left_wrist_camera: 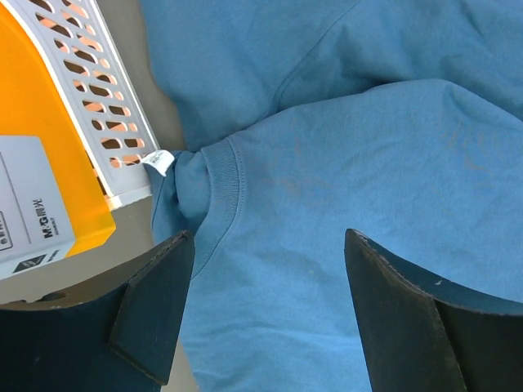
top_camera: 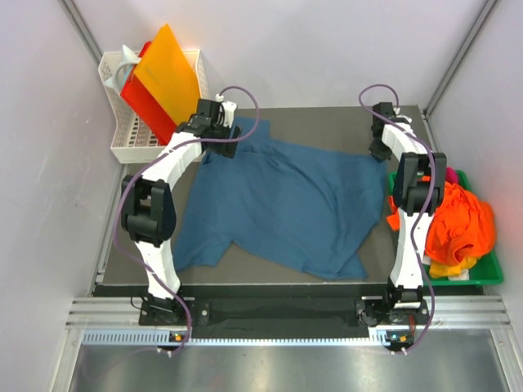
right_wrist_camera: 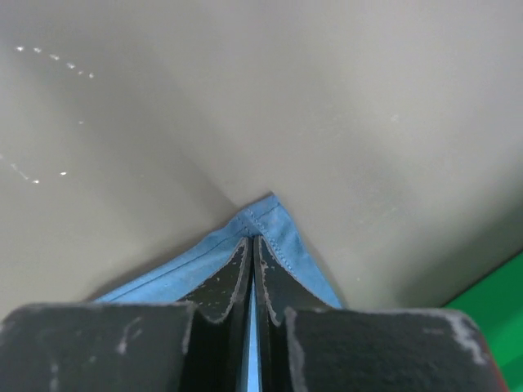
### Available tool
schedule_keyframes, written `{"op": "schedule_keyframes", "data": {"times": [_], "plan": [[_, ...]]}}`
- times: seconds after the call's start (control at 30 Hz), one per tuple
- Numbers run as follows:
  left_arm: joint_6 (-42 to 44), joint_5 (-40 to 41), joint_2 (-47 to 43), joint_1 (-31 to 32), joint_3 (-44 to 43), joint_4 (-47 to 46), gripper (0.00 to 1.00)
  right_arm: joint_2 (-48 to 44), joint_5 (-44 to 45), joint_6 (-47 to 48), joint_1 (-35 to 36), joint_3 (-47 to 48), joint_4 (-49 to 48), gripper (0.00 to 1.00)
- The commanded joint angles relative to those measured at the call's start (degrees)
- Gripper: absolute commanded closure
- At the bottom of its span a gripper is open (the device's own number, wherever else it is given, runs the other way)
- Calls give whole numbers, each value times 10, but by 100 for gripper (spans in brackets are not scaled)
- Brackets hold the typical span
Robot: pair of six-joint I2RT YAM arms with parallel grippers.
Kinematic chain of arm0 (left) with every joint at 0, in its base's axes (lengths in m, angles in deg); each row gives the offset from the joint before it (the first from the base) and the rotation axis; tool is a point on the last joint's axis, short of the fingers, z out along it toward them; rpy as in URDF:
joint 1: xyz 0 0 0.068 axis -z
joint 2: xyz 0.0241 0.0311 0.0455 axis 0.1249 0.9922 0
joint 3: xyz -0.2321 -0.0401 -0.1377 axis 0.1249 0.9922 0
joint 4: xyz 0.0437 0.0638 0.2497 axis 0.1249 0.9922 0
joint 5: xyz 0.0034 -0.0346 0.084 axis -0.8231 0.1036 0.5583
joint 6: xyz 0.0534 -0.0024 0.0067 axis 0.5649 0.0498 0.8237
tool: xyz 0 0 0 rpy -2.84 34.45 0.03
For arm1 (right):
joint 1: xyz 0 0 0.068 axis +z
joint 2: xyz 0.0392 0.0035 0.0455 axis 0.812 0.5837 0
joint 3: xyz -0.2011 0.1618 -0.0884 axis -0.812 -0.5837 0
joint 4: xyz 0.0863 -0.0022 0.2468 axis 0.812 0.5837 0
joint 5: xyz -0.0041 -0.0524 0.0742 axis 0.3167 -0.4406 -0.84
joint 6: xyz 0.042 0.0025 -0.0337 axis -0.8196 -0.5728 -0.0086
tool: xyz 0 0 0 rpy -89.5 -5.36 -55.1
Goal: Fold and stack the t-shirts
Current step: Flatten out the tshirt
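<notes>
A teal-blue t-shirt lies spread over the dark mat. My left gripper is open and hovers over the shirt's collar at the far left; nothing is between its fingers. My right gripper is shut on a hemmed corner of the teal-blue shirt at the far right, just above the mat. Orange, yellow and pink t-shirts lie heaped in the green tray at the right.
A white slotted basket with orange and red folders stands at the far left, close to my left gripper; it also shows in the left wrist view. The green tray's edge is near my right gripper.
</notes>
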Motion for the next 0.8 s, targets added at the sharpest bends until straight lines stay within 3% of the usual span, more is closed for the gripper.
{"op": "schedule_keyframes", "data": {"times": [0.0, 0.17, 0.27, 0.37, 0.5, 0.77], "plan": [[-13, 4, 21, 0, -28, -15, 22, -3, 16, 6, -15, -18, -7, 100], [-30, 54, 68, 0, -98, -33, 21, -54, 11, 13, -11, -67, -35, 100], [-39, 81, 124, 0, -185, -34, 20, -93, 2, 17, -8, -119, -58, 100], [-40, 92, 212, 0, -352, -20, 19, -121, -4, 19, -6, -172, -70, 100], [-31, 110, 319, 2, -492, -7, 17, -141, -3, 26, -3, -199, -79, 100], [9, 126, 372, 19, -452, -73, 15, -169, -10, 27, -1, -241, -83, 100]]}}
